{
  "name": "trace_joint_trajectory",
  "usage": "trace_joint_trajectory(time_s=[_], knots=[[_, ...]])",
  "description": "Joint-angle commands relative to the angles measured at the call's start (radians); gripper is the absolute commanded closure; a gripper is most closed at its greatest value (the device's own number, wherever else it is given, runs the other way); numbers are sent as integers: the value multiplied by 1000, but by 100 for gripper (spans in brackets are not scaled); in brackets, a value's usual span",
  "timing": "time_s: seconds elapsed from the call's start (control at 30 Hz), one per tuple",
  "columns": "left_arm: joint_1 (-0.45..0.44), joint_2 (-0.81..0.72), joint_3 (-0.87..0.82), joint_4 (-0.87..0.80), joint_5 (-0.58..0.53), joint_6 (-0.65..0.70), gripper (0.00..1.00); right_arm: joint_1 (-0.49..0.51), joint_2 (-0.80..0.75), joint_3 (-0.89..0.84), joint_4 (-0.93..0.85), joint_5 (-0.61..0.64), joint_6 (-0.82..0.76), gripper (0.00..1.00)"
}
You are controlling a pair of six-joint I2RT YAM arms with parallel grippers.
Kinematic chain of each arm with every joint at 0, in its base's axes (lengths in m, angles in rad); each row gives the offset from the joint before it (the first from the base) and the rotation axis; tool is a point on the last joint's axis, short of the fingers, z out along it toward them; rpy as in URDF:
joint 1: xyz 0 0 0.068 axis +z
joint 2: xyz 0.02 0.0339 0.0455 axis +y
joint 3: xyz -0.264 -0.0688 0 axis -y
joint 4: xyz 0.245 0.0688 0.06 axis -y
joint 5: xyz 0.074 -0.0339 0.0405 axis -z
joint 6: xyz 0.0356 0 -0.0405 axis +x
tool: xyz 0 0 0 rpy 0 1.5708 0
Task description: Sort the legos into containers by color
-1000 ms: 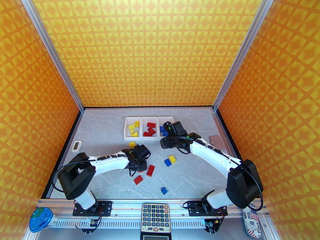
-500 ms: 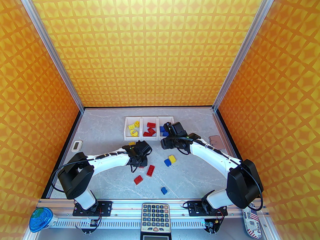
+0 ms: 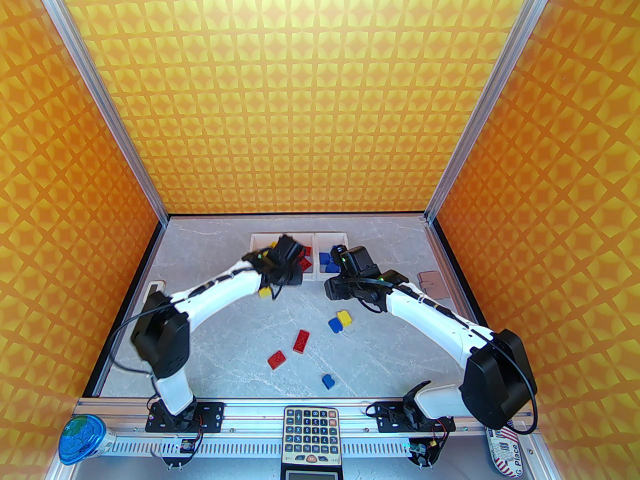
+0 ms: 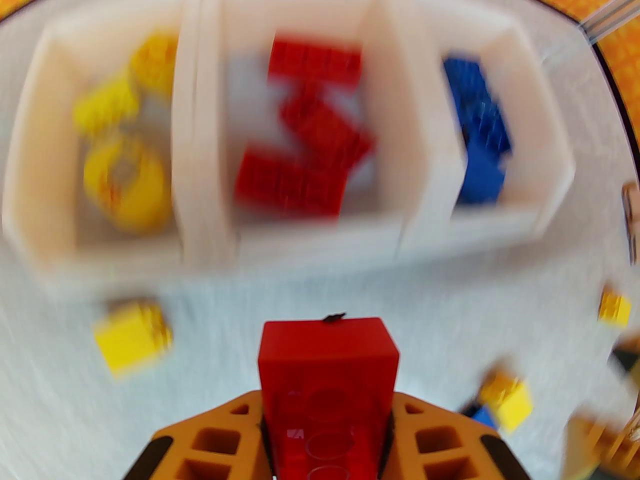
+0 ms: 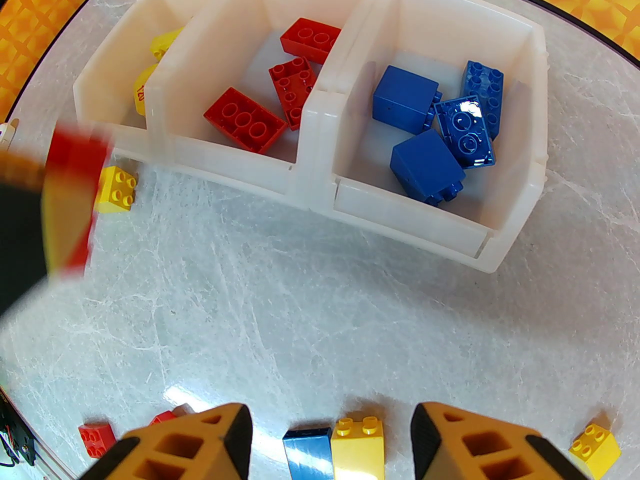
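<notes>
My left gripper is raised in front of the three joined white bins and shut on a red lego between its orange fingers. That lego shows blurred at the left of the right wrist view. The left bin holds yellow legos, the middle bin red ones, the right bin blue ones. My right gripper hangs open, just short of the blue bin, with nothing held. Loose on the table lie a yellow lego, a blue lego, two red legos and another blue one.
A yellow lego lies just in front of the bins, under my left arm. A pinkish-brown pad sits at the right edge, a small white device at the left. A calculator and a cup rest on the near rail.
My left arm lifted from the middle of the table and swung back to the bins with the red lego in its grip. The right gripper drew back slightly from the blue bin.
</notes>
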Motion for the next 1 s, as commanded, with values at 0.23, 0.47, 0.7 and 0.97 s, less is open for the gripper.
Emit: trace_joint_trajectory(time_s=[0.23, 0.47, 0.7, 0.97], knots=[[99, 230, 304, -41, -9, 147, 74, 6, -106, -64, -33, 38, 28, 42], [111, 293, 350, -1, 2, 181, 75, 6, -129, -81, -36, 39, 34, 42], [112, 302, 363, -11, 5, 188, 73, 6, -133, -81, -42, 42, 30, 42], [112, 275, 360, -13, 18, 206, 23, 6, -125, -84, -35, 25, 37, 42]])
